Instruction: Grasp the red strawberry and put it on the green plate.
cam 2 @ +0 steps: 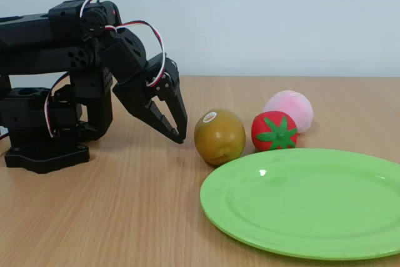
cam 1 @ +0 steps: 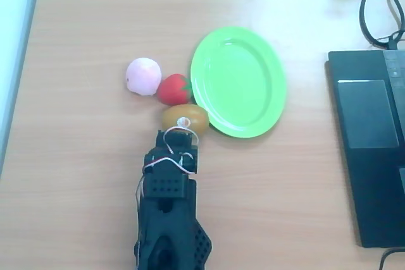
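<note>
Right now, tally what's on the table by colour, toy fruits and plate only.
Red: 1, the strawberry
Pink: 1, the ball
Brown-yellow: 1, the kiwi-like fruit
Green: 1, the plate
Total: 4
</note>
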Action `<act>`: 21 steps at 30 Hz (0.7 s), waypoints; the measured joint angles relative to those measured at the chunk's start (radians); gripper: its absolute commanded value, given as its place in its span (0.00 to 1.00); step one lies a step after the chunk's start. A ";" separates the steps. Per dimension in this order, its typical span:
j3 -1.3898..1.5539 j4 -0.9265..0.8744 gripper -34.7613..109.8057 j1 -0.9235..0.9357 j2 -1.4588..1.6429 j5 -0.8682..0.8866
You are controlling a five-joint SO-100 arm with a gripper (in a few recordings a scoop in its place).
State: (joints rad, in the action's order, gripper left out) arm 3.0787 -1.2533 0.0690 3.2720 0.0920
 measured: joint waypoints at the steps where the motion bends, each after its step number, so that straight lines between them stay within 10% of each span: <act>1: -0.002 0.000 0.18 0.000 0.000 0.000; 10: -0.870 0.011 0.18 -0.023 -0.867 -0.049; 15: -0.908 0.005 0.19 -0.037 -0.862 -0.061; 21: -1.048 -0.055 0.51 -0.009 -1.032 -0.032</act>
State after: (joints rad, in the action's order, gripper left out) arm 2.0310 -1.3085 0.0598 2.2396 0.0598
